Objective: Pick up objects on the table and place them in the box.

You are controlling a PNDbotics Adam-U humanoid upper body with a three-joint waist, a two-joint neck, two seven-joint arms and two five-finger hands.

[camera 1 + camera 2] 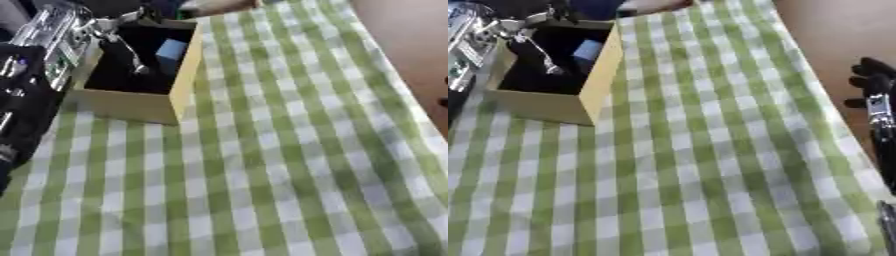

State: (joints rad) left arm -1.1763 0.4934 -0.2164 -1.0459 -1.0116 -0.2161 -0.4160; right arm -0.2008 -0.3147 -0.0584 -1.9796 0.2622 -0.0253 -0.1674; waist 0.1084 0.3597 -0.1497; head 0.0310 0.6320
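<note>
An open cardboard box (pixel 179 85) with a dark inside stands at the far left of the green and white checked cloth. A light blue object (pixel 171 50) lies inside it against the right wall. My left hand (pixel 112 36) reaches over the box from the upper left, and one thin silver finger (pixel 133 59) points down into the box, apart from the blue object. It holds nothing. My right hand (pixel 871 82) hangs beyond the table's right edge, its black fingers relaxed and empty.
The checked tablecloth (pixel 280 165) covers the table from the box to the near edge. Brown floor (pixel 842 30) shows past the right edge. My left arm's black and silver parts (pixel 22 85) run along the left side beside the box.
</note>
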